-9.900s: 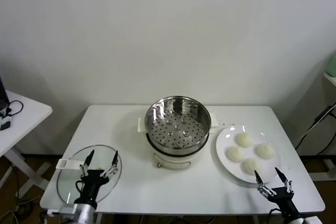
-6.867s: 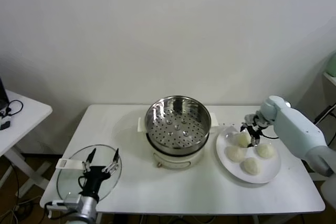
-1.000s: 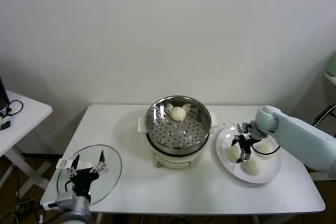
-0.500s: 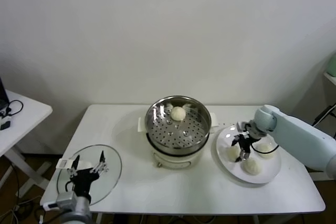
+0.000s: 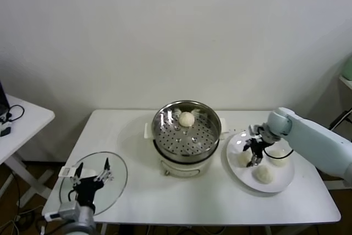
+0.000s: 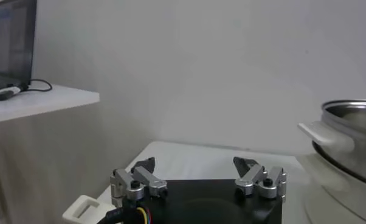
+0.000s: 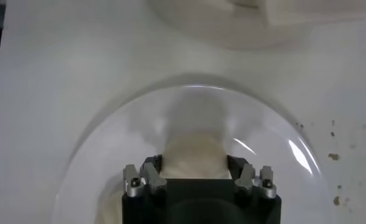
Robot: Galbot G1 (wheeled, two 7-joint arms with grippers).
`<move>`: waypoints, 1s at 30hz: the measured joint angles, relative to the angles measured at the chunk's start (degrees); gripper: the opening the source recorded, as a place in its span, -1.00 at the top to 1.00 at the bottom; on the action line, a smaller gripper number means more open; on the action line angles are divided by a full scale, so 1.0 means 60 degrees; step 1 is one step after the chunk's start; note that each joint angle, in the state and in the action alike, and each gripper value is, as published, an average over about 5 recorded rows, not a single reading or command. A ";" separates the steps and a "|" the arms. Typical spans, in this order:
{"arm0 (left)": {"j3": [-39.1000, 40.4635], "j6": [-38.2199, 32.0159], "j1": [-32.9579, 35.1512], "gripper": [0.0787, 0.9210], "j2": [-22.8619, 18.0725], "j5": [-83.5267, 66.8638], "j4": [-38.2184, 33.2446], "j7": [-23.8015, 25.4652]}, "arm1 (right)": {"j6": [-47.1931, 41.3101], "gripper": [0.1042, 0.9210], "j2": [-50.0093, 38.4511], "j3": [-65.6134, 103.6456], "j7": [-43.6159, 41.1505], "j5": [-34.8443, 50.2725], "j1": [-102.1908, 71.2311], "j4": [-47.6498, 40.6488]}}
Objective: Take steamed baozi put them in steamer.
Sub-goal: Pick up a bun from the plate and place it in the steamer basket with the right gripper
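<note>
Small round cream-white dough bun (image 7: 194,157): on the white round plate (image 5: 279,182), at its side nearest the steamer, clamped between the fingers of the right gripper (image 5: 252,157). Two more cream-white buns (image 5: 264,174) lie on the same plate, just beside. A fourth bun (image 5: 186,118) sits inside the round shiny stainless-steel steamer basket (image 5: 212,118), toward its back wall; basket stands on a white cooker base at table centre. Left gripper (image 5: 88,173): fingers apart, holding nothing, hovering above the flat round glass lid (image 5: 118,182) at the white table's (image 5: 192,196) front left corner.
</note>
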 measured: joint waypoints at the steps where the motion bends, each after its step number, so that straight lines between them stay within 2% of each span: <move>1: 0.0000 0.0006 -0.0002 -0.77 0.0000 -0.0006 -0.0013 0.0000 | -0.0008 -0.47 -0.0027 -0.0092 -0.0014 0.0091 0.0155 0.0026; 15: 0.0100 0.0065 -0.0022 -0.77 -0.0001 -0.0036 -0.0243 0.0077 | -0.0057 -0.47 0.0078 -0.2885 -0.0156 0.2696 0.4121 0.0477; 23: 0.0157 0.0033 -0.0033 -0.77 0.0034 -0.0014 -0.0390 0.0194 | -0.0344 -0.47 0.0742 -0.4106 -0.0078 0.4221 0.5875 0.0744; 30: 0.0184 -0.0072 0.0054 -0.77 0.0028 0.0067 -0.0490 0.0328 | -0.0779 -0.47 0.1659 -0.4361 0.0272 0.4964 0.6217 0.0830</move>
